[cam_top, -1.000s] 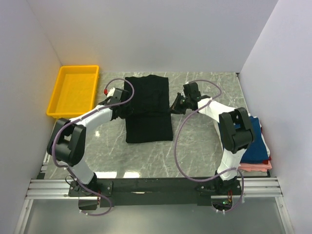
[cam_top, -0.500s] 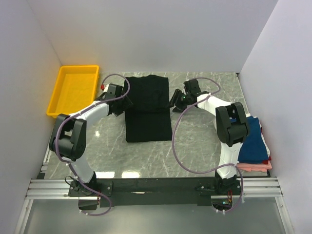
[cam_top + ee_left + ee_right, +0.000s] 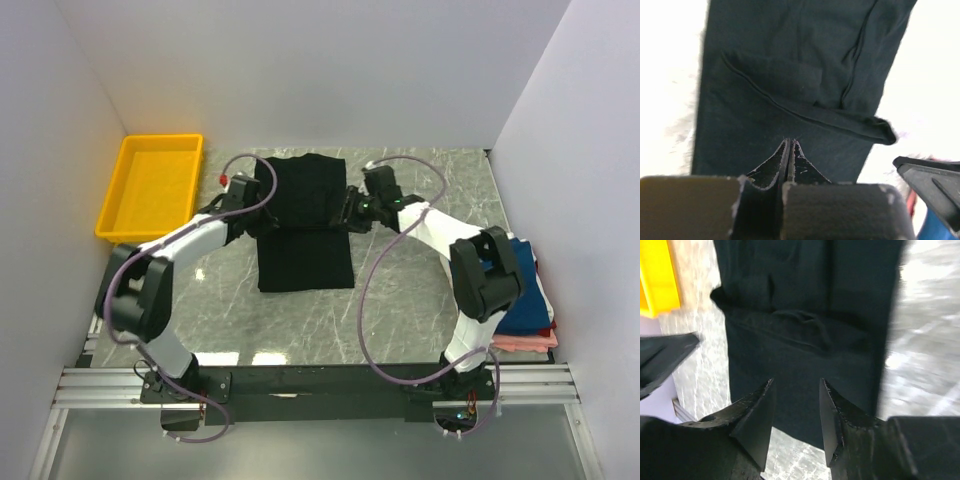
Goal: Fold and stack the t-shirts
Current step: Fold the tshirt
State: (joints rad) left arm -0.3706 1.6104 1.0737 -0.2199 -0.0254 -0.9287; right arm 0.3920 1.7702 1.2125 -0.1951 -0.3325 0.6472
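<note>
1. Here the left gripper point(image 3: 790, 146) has its jaws pressed flat together, tips over the left edge of the black t-shirt point(image 3: 800, 75). I cannot tell whether any cloth is pinched between them.
2. The right gripper point(image 3: 796, 390) has its jaws apart, and dark cloth shows through the gap.
3. In the top view the two grippers flank the black t-shirt at mid-length, one at each long edge.
4. That shirt lies flat on the marble table point(image 3: 410, 300), folded into a long strip, with a crosswise fold at gripper level.
5. A stack of folded t-shirts point(image 3: 522, 300) sits at the table's right edge, navy on top, red and pink beneath.
6. The yellow tray point(image 3: 150, 185) sits in the far left corner.
</note>
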